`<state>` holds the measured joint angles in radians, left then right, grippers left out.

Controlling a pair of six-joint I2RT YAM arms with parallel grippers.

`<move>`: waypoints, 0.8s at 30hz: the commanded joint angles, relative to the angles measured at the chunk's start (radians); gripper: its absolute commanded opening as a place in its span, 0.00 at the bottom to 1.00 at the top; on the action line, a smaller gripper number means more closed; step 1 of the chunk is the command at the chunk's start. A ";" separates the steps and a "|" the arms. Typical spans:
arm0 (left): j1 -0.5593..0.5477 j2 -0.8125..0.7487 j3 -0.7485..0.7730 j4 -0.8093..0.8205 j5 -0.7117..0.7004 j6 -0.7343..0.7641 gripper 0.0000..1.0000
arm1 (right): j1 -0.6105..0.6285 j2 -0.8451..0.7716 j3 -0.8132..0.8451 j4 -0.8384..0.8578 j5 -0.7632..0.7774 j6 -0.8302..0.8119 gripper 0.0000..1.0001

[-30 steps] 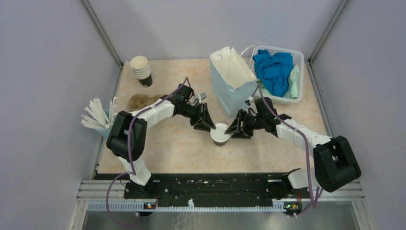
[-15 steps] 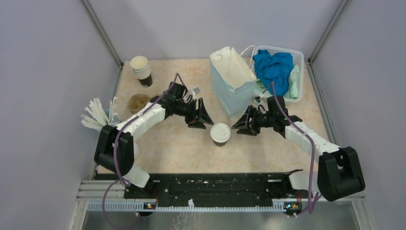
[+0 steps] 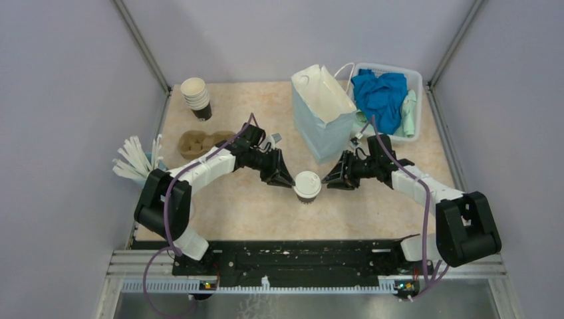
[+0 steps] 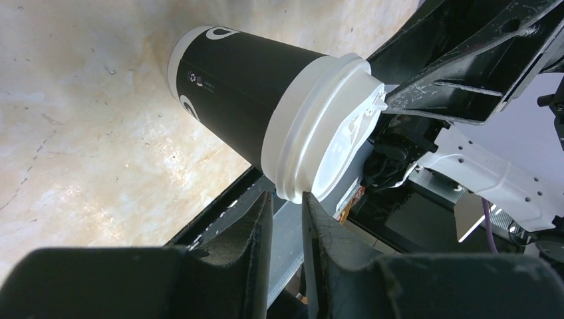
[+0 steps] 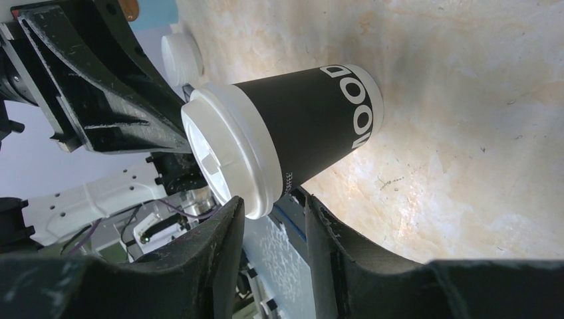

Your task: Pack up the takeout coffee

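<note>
Change: half a second ago both arms were already close to the cup. Now the left arm [image 3: 206, 166] and the right arm [image 3: 416, 181] are still close to it, one from each side.
Left jaws: narrowed to a slim gap and gripping nothing. The tips are just beside the lid [image 4: 332, 126] rim.
Right jaws: a little wider apart and also empty. The tips are just beside the opposite rim.
Takeout coffee [image 3: 306, 186]: upright on the counter [image 3: 253, 206] between the two sets of tips, lid on. I cannot tell whether either set touches it.
Paper bag [image 3: 322, 113]: stands open behind the cup, near but apart.
Meaning: I judge this a move to press or check the lid. The cup is not yet lifted, so packing has not begun.
</note>
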<state>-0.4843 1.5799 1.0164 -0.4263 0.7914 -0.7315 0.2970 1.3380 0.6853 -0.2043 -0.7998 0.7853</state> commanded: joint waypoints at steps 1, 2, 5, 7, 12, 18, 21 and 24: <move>-0.003 -0.003 -0.002 0.018 -0.004 0.002 0.28 | 0.004 0.007 -0.002 0.053 -0.026 -0.021 0.39; -0.002 -0.003 -0.002 0.009 -0.009 0.007 0.27 | 0.006 0.009 -0.004 0.055 -0.025 -0.019 0.39; -0.003 0.001 -0.004 -0.001 -0.013 0.016 0.26 | 0.010 0.014 -0.010 0.070 -0.024 -0.011 0.38; -0.002 0.005 -0.006 -0.005 -0.014 0.018 0.25 | 0.015 0.019 -0.013 0.082 -0.021 -0.005 0.38; -0.005 0.025 0.005 -0.006 -0.018 0.020 0.25 | 0.035 0.046 -0.009 0.094 -0.015 -0.008 0.37; -0.026 0.052 0.023 -0.048 -0.057 0.032 0.25 | 0.051 0.063 -0.016 0.098 0.005 -0.002 0.34; -0.046 0.061 0.027 -0.091 -0.109 0.041 0.25 | 0.053 0.063 -0.026 0.090 0.026 -0.001 0.34; -0.057 0.077 0.031 -0.157 -0.178 0.052 0.23 | 0.053 0.066 -0.038 0.079 0.052 -0.001 0.34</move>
<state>-0.5030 1.6123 1.0401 -0.4786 0.7479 -0.7189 0.3271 1.3857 0.6758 -0.1356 -0.8051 0.7902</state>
